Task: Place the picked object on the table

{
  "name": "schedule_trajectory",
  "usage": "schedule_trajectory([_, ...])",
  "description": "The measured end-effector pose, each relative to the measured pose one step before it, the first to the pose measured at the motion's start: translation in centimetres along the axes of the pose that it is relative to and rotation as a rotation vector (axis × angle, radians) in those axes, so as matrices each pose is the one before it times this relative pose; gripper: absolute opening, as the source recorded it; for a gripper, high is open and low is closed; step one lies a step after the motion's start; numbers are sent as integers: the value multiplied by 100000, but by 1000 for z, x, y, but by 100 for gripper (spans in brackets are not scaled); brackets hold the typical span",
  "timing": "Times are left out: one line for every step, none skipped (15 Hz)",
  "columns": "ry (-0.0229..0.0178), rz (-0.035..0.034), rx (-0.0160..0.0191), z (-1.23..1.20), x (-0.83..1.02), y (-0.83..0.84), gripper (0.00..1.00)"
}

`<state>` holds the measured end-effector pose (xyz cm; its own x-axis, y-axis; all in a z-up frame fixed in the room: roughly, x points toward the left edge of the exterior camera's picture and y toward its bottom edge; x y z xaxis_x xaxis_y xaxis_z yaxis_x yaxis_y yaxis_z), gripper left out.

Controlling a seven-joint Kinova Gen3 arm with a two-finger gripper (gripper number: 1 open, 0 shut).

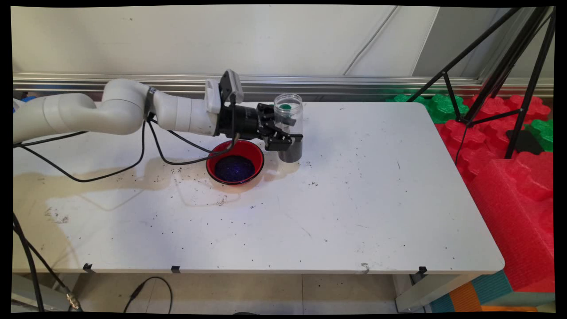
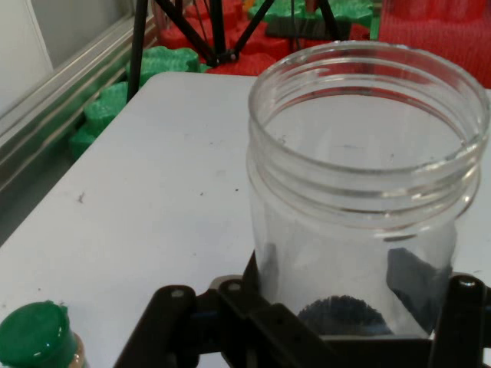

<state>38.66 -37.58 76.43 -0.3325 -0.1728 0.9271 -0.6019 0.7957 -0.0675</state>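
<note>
Just above the white table (image 1: 354, 199), toward its far edge and just beside a red bowl (image 1: 235, 163), is held a clear plastic jar (image 1: 289, 128), upright, lidless, with a threaded neck and wide open mouth. A layer of dark grains fills its bottom part; above that the walls are see-through. No label or writing can be read on it. The gripper (image 1: 283, 133) reaches in level from the bowl's side and its two black fingers (image 2: 460, 307) pinch the jar's lower body, one on either flank. The red bowl, on the arm's side of the jar, holds a dark heap of the same grainy stuff, and loose dark specks lie scattered on the table around it. In the hand view, a small container with a green cap (image 2: 34, 333) stands near the jar.
</note>
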Motion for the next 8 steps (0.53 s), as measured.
schedule_trajectory([-252, 380, -25, 336, -203, -6, 0])
schedule_trajectory([-169, 242, -13, 212, -134, -4, 0])
schedule_trajectory([-266, 316, 16, 290, -196, -7, 0])
schedule_trajectory([-296, 303, -10, 330, -215, -4, 0])
schedule_trajectory([-287, 274, 5, 296, -204, 8, 0])
schedule_trajectory([-199, 150, 19, 191, -140, 9, 0])
schedule_trajectory([-302, 256, -8, 300, -206, 20, 0])
schedule_trajectory([-273, 207, 7, 236, -172, 20, 0])
